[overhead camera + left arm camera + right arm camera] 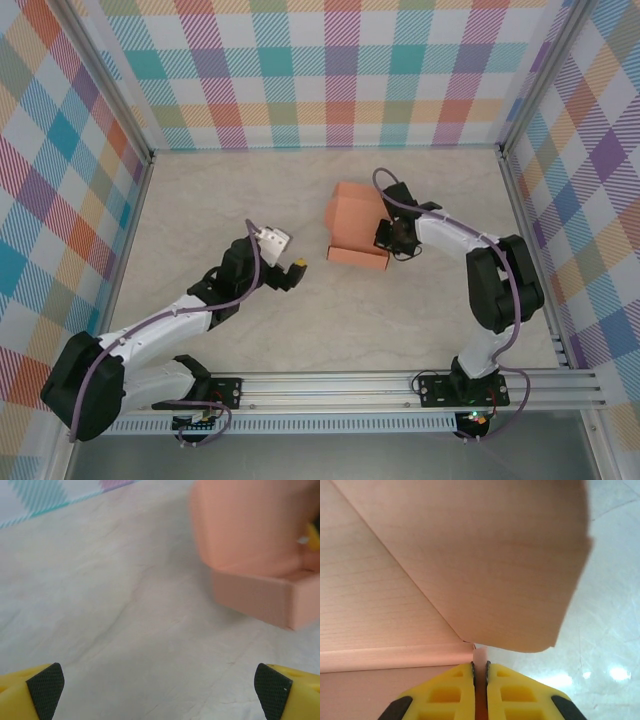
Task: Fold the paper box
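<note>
Left of centre, the left gripper (pixel 297 266) stood spread wide, apart from the paper box (pixel 357 215); mid-frame, the right gripper (pixel 480 672) pinched a thin card edge at its right end. Unbraced, the card could buckle or slip free, and the half-made folds spring open

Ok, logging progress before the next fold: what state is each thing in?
Salmon-orange card paper box: partly folded, lid flap open.
Left hand: open, empty, clear of the box.
Right hand: shut on a box wall.
</note>
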You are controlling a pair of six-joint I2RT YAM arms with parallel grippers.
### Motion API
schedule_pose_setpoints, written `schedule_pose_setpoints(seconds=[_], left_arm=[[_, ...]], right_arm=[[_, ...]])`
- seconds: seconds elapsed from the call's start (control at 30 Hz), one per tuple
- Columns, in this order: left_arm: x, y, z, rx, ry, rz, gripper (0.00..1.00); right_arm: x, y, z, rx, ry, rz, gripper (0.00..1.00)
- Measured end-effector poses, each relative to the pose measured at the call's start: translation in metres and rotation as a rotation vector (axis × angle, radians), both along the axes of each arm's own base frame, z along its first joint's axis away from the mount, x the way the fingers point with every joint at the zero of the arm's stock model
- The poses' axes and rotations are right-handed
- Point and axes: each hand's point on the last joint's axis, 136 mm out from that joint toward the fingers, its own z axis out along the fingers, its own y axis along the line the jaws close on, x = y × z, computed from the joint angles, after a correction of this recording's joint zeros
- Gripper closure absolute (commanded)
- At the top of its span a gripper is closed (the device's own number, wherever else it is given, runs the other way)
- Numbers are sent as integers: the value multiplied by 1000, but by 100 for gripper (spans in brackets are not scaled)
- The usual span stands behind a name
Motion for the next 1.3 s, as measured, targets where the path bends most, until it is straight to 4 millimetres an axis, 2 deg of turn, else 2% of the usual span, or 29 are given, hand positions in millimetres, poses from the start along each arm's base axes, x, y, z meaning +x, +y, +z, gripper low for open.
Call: schedule_pose_setpoints(seconds=[0.13,0.17,0.23,0.3,0.4,0.53,0.63,0.7,0.8,0.9,1.03,1.17,1.3], left_arm=[[11,20,-5,-125,57,188,0],[12,21,-8,-142,72,205,0],[14,21,-16,-171,106,233,1],[16,18,-24,-191,136,241,1],[18,13,-32,-209,173,244,2],[23,6,-33,-226,189,233,3],[29,-4,-28,-245,189,208,4],[30,-10,-27,-259,195,184,5],[28,-23,-31,-276,218,112,9],[23,-35,-36,-264,223,22,9],[14,-45,-42,-242,231,-75,9],[5,-56,-47,-238,255,-164,9],[0,-63,-52,-238,272,-213,9]], right_arm=[[-5,0,-5,-39,-67,89,67],[-5,1,-3,-38,-85,103,62],[-4,2,5,-31,-130,126,60],[-3,4,21,-11,-188,138,58],[-1,7,56,40,-305,145,53],[-8,1,98,70,-433,139,44],[-17,-14,115,53,-512,113,44],[-23,-28,119,44,-550,91,44],[-22,-58,110,13,-571,76,49],[-10,-74,81,-8,-482,122,52],[2,-61,43,23,-315,271,53],[-7,-48,29,-12,-269,430,55],[-15,-42,23,-90,-325,580,61]])
